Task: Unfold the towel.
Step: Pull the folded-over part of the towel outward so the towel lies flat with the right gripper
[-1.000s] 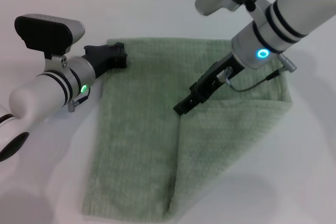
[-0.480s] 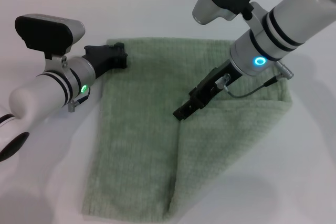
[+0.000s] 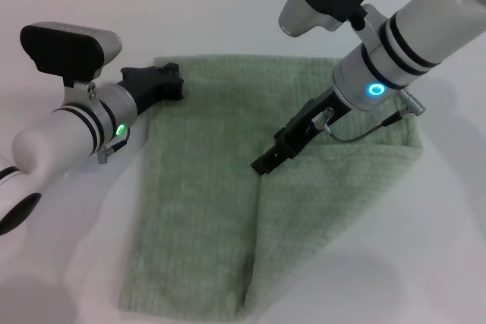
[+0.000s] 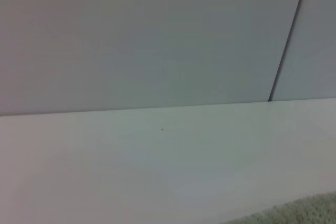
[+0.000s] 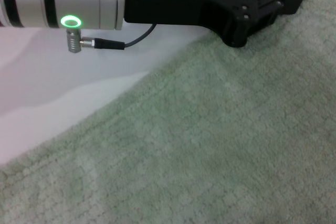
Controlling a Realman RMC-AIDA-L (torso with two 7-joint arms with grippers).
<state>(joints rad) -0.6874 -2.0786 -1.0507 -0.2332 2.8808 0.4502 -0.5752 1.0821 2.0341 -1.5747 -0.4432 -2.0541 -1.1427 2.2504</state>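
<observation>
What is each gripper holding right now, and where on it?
Both are on the towel: the left gripper at its far left corner, the right gripper at the folded flap's edge near the middle. Whether either actually pinches the cloth cannot be told.

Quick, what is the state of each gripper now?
Left gripper: at the towel's far left corner; grip cannot be told.
Right gripper: tip down at the edge of the towel's folded layer; grip cannot be told.

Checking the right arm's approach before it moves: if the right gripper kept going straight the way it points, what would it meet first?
Probably the towel. The right gripper points down and toward the robot's left, its tip at the folded flap's edge, so it would press into cloth, though contact depth is unclear.
</observation>
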